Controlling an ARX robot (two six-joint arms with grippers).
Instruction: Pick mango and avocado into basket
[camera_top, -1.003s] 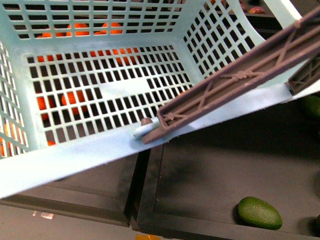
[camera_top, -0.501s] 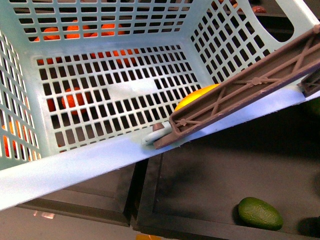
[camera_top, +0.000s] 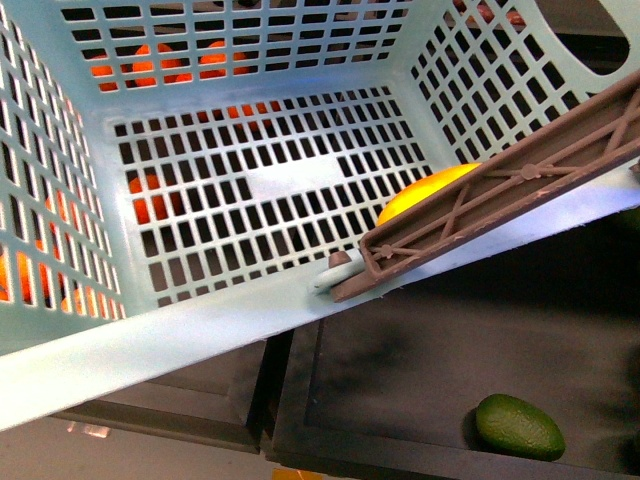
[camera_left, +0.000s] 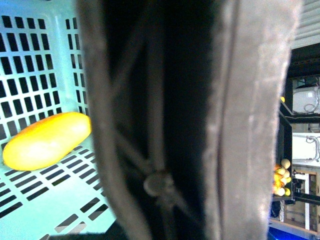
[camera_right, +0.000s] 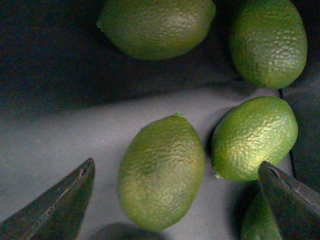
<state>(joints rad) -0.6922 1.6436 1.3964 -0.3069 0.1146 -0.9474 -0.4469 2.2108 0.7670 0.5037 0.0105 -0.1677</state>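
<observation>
Close against the left wrist, basket (camera_top: 150, 345): biggest thing in frame, teal lattice, seen on a tilt from the front. Left claw itself does not show anywhere, so I cannot tell whether it is spread or clamped. The grey-brown handle (camera_top: 500, 195) fills the left wrist view, hard up to the lens.

Dark tray (camera_top: 420, 350) sits below the basket's near rim, and the right claw works over it. A stray avocado (camera_top: 518, 427) lies apart from the others on it.

Mango (camera_top: 425, 190): already in the basket, lying on the slotted floor, half hidden behind the handle from the front.

Oranges (camera_top: 150, 65) show only through the lattice, outside the basket.

Right claw (camera_right: 176, 163): fingers spread wide apart, holding nothing, hovering over a cluster of green fruit. The avocado (camera_right: 162, 180) lies directly between the two fingers, on dark matting. A neighbour avocado (camera_right: 255, 137) sits just beside it, on the side of one finger; three more lie around.

Risks, as I judge them:
- That finger lands on the neighbour instead of beside it, so the grip jams or takes two.
- Egg shape squirts out if the pinch is off-centre.
- Handle lies across the basket mouth and may block the drop.
</observation>
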